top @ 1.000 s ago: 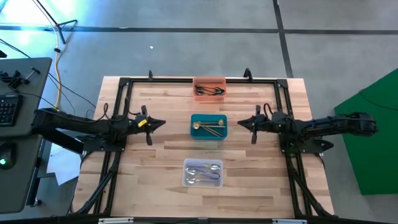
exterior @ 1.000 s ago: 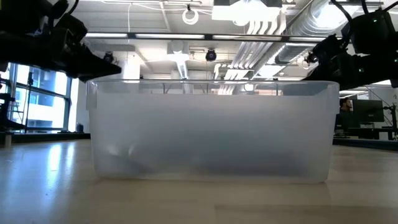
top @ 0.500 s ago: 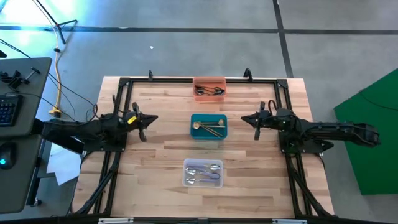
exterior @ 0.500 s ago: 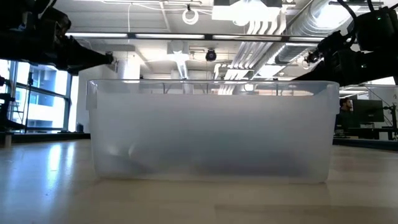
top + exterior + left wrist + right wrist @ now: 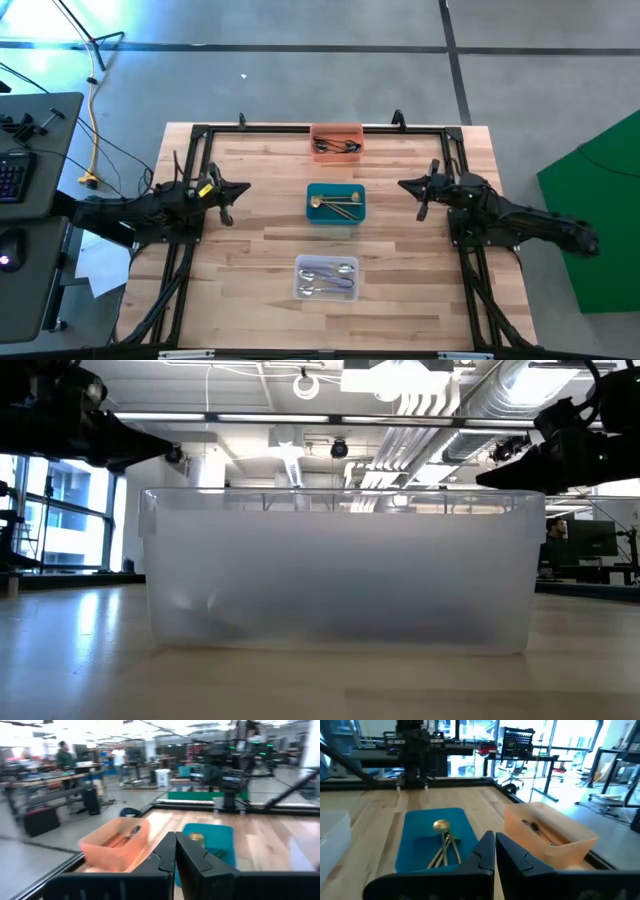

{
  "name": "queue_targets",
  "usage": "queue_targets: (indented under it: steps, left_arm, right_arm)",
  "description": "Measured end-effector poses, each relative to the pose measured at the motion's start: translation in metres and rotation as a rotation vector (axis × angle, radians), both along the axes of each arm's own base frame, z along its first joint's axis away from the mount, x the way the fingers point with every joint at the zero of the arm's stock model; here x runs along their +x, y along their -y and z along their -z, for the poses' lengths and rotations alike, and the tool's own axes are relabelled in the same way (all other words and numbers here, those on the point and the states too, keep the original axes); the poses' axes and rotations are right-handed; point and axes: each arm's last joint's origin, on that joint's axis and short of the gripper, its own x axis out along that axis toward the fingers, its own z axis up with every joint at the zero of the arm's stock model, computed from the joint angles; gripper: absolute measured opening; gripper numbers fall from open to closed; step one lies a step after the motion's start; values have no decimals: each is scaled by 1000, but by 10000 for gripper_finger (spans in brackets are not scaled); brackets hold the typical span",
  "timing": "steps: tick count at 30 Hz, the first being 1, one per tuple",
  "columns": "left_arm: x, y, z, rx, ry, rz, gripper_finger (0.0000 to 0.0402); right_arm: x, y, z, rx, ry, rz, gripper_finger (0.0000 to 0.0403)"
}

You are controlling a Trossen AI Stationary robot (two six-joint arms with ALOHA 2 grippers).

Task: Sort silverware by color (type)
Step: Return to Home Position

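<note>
Wooden table (image 5: 260,225) in an open-plan lab, seen from above: 3 plastic bins stand in a line down its middle, w/ 2 dark robot arms either side. Orange bin (image 5: 336,128), at the far edge, holds the dark pcs (image 5: 340,147). Teal bin (image 5: 336,187), at centre, holds the gold pcs (image 5: 340,205), incl. one round-bowled spoon. Clear bin (image 5: 298,278), nearest the front edge, holds the silvery pcs (image 5: 328,270). All silverware in view lies inside a bin.

Left arm reaches in from the table's left side. Its left gripper (image 5: 244,188) points toward the teal bin, well apart from it. Right arm mirrors this from the right side, w/ the right gripper (image 5: 405,185) also well apart from the bins. Each wrist cam shows its own two fingers pressed together, clenched on nothing. From table height the clear bin fills most of the frame, w/ both arms up in the top corners, above its rim.

Count: 1 table, 2 arms, 3 bins. Pcs overlap too much for an exact tally, but there are several per bin.
</note>
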Motion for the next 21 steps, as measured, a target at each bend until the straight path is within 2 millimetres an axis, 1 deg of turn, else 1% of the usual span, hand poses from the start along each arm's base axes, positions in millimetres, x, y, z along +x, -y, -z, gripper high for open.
queue_targets:
  steps: [4,6,8,12,16,21]
  left_arm:
    - [1,1,1,10,-12,81,0]
    - [1,-2,1,13,-17,84,0]
    - [0,-5,2,8,-24,87,0]
    - [-1,-11,5,-19,-40,112,0]
    - [-3,-18,4,-32,-34,53,0]
    - [-4,-23,4,-108,-5,5,0]
  right_arm:
    - [-11,-1,0,-9,19,44,0]
    - [-16,-1,-5,-36,74,58,0]
    - [-16,-1,-6,-50,80,46,0]
    - [-16,3,-3,13,68,77,0]
    - [-17,5,-3,20,71,98,0]
    - [-19,9,-3,31,76,211,0]
